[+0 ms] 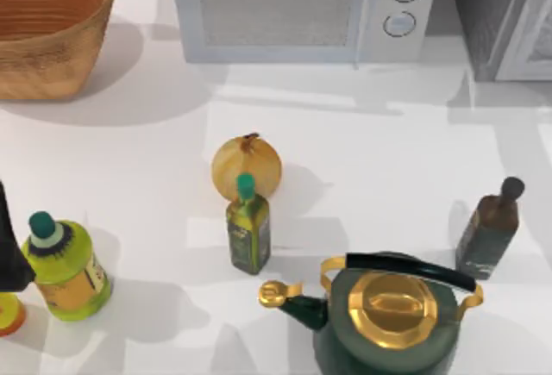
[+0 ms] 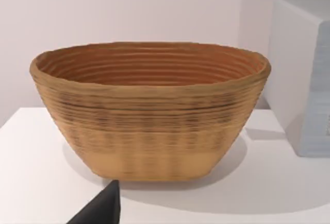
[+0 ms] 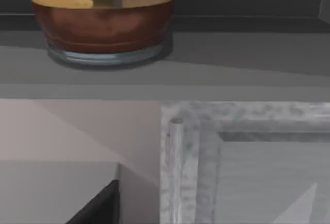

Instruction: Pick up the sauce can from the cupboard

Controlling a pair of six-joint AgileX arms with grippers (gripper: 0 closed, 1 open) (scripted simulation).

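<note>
The sauce can stands on a dark shelf inside the cupboard, showing a red-brown lower body and a yellow label. The right wrist view looks at it from in front and a little above. The cupboard's speckled grey door frame is nearer the camera than the can. A dark part of my right gripper shows at the edge of that view, well short of the can. In the top view the cupboard stands at the back right. A dark part of my left gripper points toward a woven basket.
A white microwave stands at the back centre and the basket at the back left. In front are an onion, a green oil bottle, a yellow-green bottle, a green-and-gold kettle and a dark brown bottle.
</note>
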